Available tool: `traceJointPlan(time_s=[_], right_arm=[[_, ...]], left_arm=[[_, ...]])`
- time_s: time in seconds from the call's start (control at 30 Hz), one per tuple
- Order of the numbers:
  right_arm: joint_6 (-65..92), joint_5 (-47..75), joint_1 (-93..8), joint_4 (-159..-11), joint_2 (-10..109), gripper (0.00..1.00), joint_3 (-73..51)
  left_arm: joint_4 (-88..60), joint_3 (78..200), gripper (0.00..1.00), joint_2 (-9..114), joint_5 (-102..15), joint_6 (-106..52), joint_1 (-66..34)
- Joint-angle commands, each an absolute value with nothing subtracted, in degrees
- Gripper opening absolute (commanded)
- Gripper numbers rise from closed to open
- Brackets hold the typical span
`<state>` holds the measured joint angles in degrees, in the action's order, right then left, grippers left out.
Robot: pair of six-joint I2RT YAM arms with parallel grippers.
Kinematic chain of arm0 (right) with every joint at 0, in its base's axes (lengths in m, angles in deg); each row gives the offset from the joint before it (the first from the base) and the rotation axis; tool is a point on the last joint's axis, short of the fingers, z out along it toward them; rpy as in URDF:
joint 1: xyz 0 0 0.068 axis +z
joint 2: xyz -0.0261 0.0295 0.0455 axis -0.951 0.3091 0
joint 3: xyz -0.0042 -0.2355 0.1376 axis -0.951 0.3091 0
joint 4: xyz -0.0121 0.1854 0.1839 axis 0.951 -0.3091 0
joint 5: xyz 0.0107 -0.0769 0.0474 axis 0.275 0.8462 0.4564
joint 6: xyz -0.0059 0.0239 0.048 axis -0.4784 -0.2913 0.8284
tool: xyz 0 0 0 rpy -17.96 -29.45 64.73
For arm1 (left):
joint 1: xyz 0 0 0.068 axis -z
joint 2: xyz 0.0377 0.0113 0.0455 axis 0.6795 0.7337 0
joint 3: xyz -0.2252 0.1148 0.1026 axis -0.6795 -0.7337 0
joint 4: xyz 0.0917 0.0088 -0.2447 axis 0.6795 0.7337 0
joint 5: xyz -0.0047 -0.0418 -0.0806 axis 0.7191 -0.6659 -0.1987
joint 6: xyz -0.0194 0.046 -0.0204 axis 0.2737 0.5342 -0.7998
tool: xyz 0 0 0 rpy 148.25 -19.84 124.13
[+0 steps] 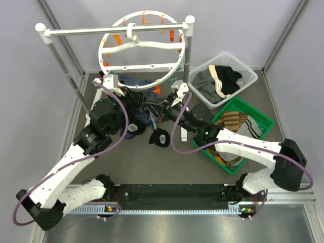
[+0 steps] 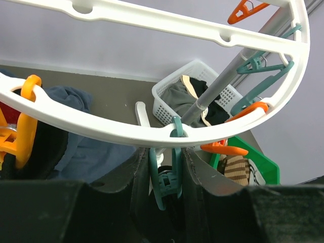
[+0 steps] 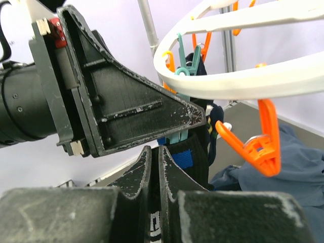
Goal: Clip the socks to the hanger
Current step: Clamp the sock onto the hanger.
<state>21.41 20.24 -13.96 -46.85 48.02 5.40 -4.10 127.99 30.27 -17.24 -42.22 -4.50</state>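
Reaching in from the near edge of the tabletop (image 1: 152,169), both arms stretch forward and inward so that their wrists meet under the near rim of the hanger (image 2: 126,135). The left arm runs up from the left and the right arm folds across from the right. The right pincer (image 3: 155,152) is clenched, its fingers almost together, on a dark sock (image 3: 195,162) whose fabric rises just past the tips. The sock looks light, soft and floppy. It probably handles best pinched close to its upper edge, leaving only a short free lip to feed upward. Just beyond, the left pincer (image 2: 164,154) is closed on a teal clip (image 2: 163,185), its fingers seeming to press both sides. The clip looks like stiff plastic and hangs from the hanger's rim. Farther back, a large blue-grey cloth lies heaped on the tabletop below the hanger, which hangs from the white rack (image 1: 116,30).
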Motion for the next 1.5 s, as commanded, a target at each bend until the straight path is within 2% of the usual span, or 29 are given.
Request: traceJointPlan(time_s=[0.0, 0.17, 0.33, 0.47, 0.53, 0.57, 0.67, 0.7, 0.83, 0.87, 0.9, 1.0, 1.17, 1.2, 1.4, 1.47], right_arm=[[21.9, 20.4, -12.9, -42.8, 47.6, 0.00, 1.5], [22.3, 20.0, -12.9, -42.8, 47.2, 0.00, 0.8], [22.1, 20.2, -12.9, -43.0, 47.8, 0.00, 0.4], [22.7, 19.8, -12.9, -42.7, 48.2, 0.00, -0.1], [22.6, 19.9, -12.9, -42.8, 48.3, 0.00, -0.5], [22.6, 19.8, -12.9, -42.8, 48.5, 0.00, -0.7], [22.7, 19.6, -12.9, -43.0, 48.7, 0.00, -1.4], [22.6, 19.6, -12.9, -43.0, 48.9, 0.00, -1.7], [22.9, 18.2, -12.9, -43.6, 49.7, 0.00, -3.2], [23.1, 18.1, -13.0, -43.7, 49.8, 0.03, -3.4], [23.2, 17.7, -12.9, -43.8, 50.0, 0.13, -3.5], [23.3, 16.9, -13.0, -44.7, 49.5, 0.30, -3.7], [19.6, 15.2, -13.0, -54.9, 46.1, 0.42, -4.4], [18.8, 14.9, -13.0, -57.1, 45.2, 0.48, -4.4], [13.0, 12.7, -13.0, -72.7, 38.7, 0.66, -3.9], [11.3, 12.0, -13.6, -77.7, 37.1, 0.69, -5.1]], left_arm=[[-6.2, 127.4, 0.00, 29.4, -16.7, -42.4, -4.4], [-6.3, 127.3, 0.01, 29.2, -16.8, -42.4, -4.4], [-6.3, 127.8, 0.09, 28.4, -16.8, -42.3, -4.4], [-5.2, 129.0, 0.27, 27.9, -16.8, -41.7, -4.4], [-4.7, 129.3, 0.33, 27.8, -16.4, -41.6, -4.4], [-3.9, 129.9, 0.41, 27.2, -16.2, -41.6, -4.4], [-2.9, 131.2, 0.53, 25.7, -14.5, -41.2, -4.4], [-2.4, 131.6, 0.61, 25.4, -14.1, -41.1, -4.4], [0.0, 133.6, 0.72, 24.1, -12.7, -39.7, -4.4], [0.5, 134.3, 0.74, 23.7, -12.6, -39.6, -4.4], [1.0, 134.6, 0.76, 23.4, -12.5, -39.5, -4.4], [2.6, 135.3, 0.82, 22.4, -12.1, -38.8, -4.4], [10.4, 139.6, 0.89, 21.4, -11.3, -35.9, -4.4], [11.6, 140.3, 0.89, 21.1, -11.4, -35.6, -4.4], [17.2, 142.1, 0.93, 18.6, -13.6, -34.3, -4.4], [17.6, 141.6, 0.94, 17.7, -15.1, -34.1, -4.4]])
